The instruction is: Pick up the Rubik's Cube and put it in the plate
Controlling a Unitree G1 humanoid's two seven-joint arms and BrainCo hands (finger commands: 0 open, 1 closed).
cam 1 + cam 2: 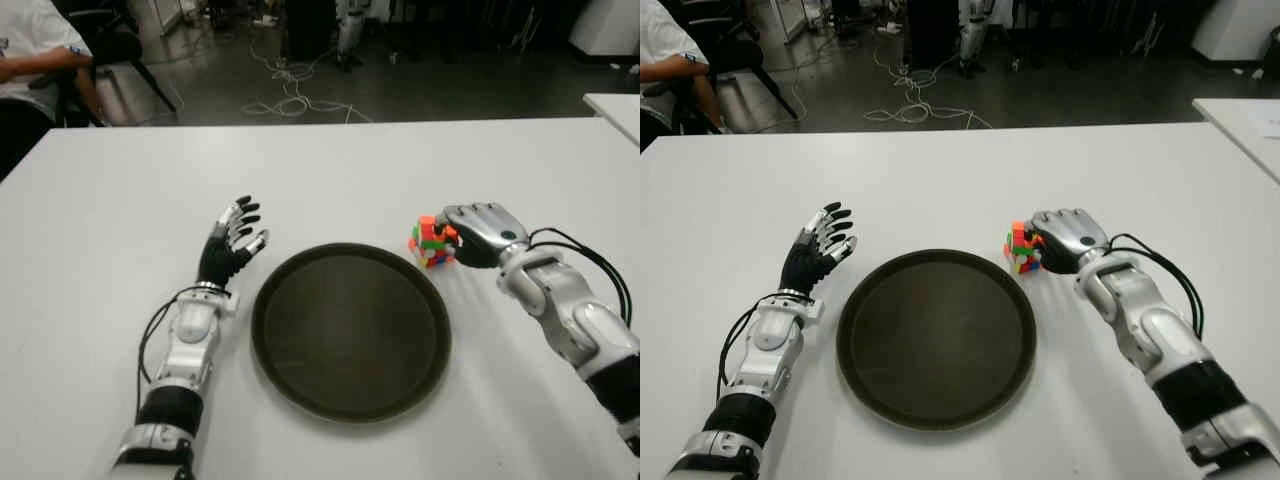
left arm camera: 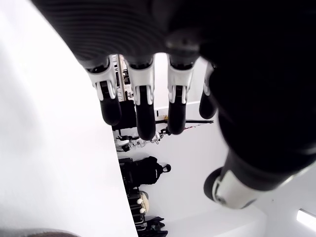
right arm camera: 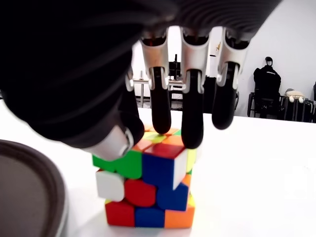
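1. Viewing from the left eye: the Rubik's Cube (image 1: 432, 241) stands on the white table (image 1: 330, 170), just beside the far right rim of the round dark plate (image 1: 350, 330) and outside it. The right hand (image 1: 482, 234) is directly at the cube's right side, knuckles up, touching or nearly so. The left hand (image 1: 232, 243) shows beside the plate's left rim, well apart from the cube, so the right hand is plainly the nearer.
2. Right eye view: same layout; the cube lies between the right hand and the plate, so carrying it leftward should bring it over the plate.
3. Left wrist view: the left hand's fingers (image 2: 143, 106) hang straight and relaxed, gripping nothing.
4. Right wrist view: the cube sits under the right hand's fingertips (image 3: 191, 129). Two fingers reach its upper edge and the thumb (image 3: 118, 140) lies against the opposite upper corner. The cube's layers are twisted out of line. It rests on the table, not lifted. The grasp looks just closing; whether it is firm cannot be told.
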